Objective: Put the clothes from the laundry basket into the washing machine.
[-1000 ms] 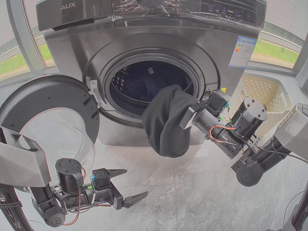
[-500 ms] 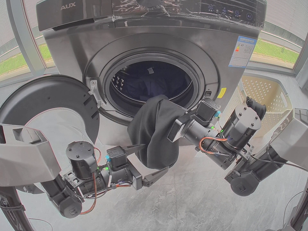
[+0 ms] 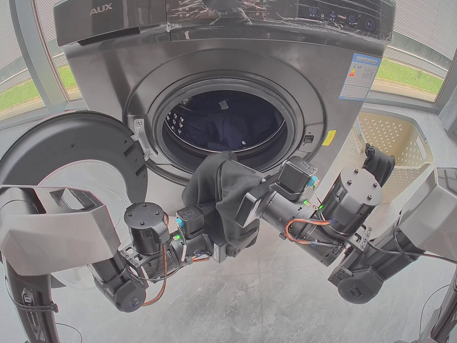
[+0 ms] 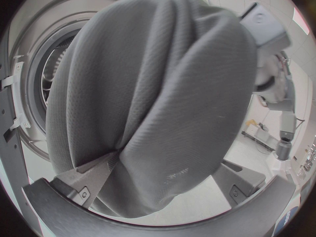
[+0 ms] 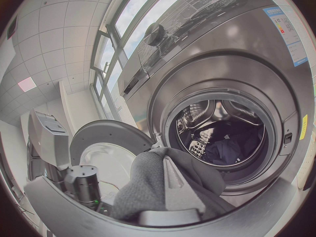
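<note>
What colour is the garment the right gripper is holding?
The garment is plain black, no pattern; best seen in the head view.

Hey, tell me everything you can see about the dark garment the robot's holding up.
The dark garment is a charcoal, fine-ribbed knit, bunched into soft folds. It hangs clear of the floor in front of the washing machine, just below its open drum mouth, not inside. The right gripper is shut on its upper part. The left gripper has its open fingers either side of the lower end, one pressing into a fold.
</note>
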Available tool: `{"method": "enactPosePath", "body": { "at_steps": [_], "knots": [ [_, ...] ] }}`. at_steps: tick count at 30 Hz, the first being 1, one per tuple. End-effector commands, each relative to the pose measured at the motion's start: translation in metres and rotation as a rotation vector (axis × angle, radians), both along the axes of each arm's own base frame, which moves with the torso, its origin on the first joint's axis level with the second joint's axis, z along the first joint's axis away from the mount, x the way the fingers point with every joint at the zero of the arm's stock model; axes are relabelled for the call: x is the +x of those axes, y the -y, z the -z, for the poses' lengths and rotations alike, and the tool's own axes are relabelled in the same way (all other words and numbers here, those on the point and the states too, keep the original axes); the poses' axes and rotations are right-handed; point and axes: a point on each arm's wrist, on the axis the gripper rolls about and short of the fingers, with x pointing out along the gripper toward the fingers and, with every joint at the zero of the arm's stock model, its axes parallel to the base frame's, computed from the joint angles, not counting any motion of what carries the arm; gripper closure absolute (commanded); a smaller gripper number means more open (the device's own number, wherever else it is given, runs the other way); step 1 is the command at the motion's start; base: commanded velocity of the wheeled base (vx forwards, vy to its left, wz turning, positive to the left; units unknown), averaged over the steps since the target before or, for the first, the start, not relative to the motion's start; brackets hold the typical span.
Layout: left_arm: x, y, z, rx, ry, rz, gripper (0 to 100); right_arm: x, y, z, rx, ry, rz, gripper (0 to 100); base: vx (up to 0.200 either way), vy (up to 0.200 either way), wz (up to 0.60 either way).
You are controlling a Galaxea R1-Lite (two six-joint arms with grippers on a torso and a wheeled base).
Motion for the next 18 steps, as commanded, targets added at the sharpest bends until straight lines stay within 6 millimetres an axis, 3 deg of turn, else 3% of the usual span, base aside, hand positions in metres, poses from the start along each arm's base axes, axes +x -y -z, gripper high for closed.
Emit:
{"method": "enactPosePath", "body": {
  "at_steps": [1,7,18],
  "knots": [
    [0.018,-0.002,0.009,-0.005,-0.001,-0.057,0,-0.016,0.001,-0.004,0.001,-0.007,-0.017,100,0.0,0.0,0.0],
    [0.03,-0.001,0.014,-0.012,0.006,-0.114,0,-0.035,0.0,0.003,-0.025,-0.045,-0.047,100,0.0,0.0,0.0],
    [0.033,0.0,0.012,-0.031,0.009,-0.134,0,-0.04,0.004,0.002,-0.024,-0.056,-0.051,100,0.0,0.0,0.0]
  ]
}}
